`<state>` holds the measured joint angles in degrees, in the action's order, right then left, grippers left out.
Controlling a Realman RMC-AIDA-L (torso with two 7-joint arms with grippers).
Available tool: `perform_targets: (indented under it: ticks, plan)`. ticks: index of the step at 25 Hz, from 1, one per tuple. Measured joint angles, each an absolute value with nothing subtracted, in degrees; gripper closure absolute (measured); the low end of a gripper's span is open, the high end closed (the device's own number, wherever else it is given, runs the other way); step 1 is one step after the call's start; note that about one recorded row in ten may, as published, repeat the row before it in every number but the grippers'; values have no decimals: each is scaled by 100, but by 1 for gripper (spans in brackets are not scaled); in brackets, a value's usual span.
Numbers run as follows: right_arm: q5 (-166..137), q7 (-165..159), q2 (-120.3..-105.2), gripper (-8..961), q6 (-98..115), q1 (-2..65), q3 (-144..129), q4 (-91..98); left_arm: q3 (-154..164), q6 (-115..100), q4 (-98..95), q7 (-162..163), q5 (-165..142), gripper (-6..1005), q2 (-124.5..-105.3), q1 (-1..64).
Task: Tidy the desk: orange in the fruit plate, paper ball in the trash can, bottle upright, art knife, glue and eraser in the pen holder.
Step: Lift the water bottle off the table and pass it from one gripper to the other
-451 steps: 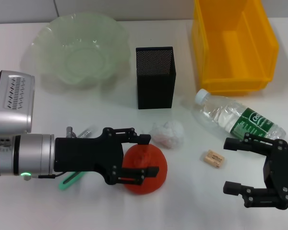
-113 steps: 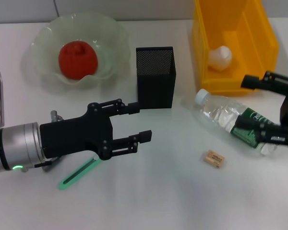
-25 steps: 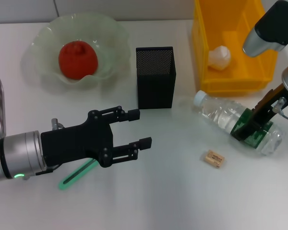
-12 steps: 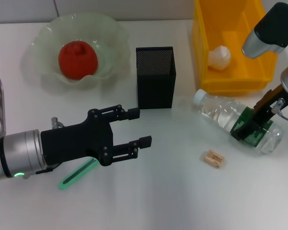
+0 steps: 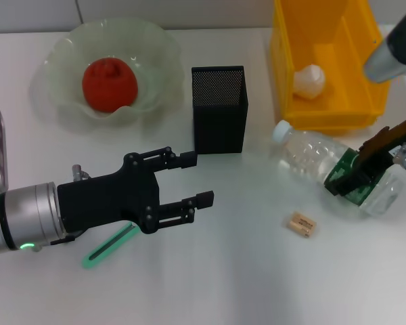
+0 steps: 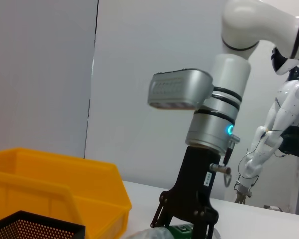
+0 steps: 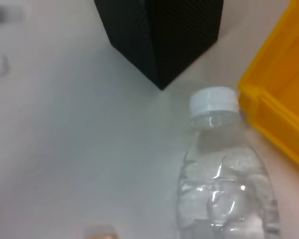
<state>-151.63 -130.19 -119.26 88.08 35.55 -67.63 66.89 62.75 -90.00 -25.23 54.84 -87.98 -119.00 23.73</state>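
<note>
The orange (image 5: 109, 83) sits in the pale green fruit plate (image 5: 59, 55). The paper ball (image 5: 309, 81) lies inside the yellow bin (image 5: 365, 108) that serves as trash can. The clear bottle (image 5: 310, 157) lies on its side, cap (image 7: 214, 102) toward the black mesh pen holder (image 5: 220, 108). My right gripper (image 5: 352, 177) is shut on the bottle's green-labelled end; the left wrist view shows that grip (image 6: 188, 223) too. The tan eraser (image 5: 302, 225) lies in front of the bottle. The green art knife (image 5: 108, 245) is partly under my left arm. My left gripper (image 5: 196, 180) hovers open, holding nothing. The glue is hidden.
A small grey metal part (image 5: 77, 172) shows behind my left arm. The pen holder (image 7: 159, 30) and the yellow bin (image 7: 274, 114) stand close to the bottle's cap end. White desk surface stretches between the two grippers.
My right gripper has moved far across and down to the bottle, and the bottle has stayed about where it was. The left arm has shifted a little.
</note>
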Motion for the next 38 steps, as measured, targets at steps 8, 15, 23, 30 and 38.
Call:
perform_targets:
  ticks: [8, 15, 23, 30, 38]
  plan:
    - [-14309, -12644, -11928, 190, 8946, 2606, -6774, 7659, 6282, -9020, -2518, 5484, -8797, 420, -11900, 2389]
    - [-12731, -11866, -11934, 190, 9152, 1334, -6567, 8735, 6304, -9139, -2474, 5489, -8524, 423, -11900, 2363]
    - [-10378, -9911, -11951, 191, 9147, 553, -5976, 8366, 6313, -9707, -2469, 5648, -8066, 427, -11905, 2566]
    - [-9061, -7857, -11930, 191, 9564, 488, -5949, 6992, 6319, -9880, -2452, 6325, -7591, 430, -11909, 2817]
    - [-8737, -6852, -11947, 191, 9696, 874, -5938, 5713, 6374, -10194, -2431, 6467, -7519, 433, -11910, 2941]
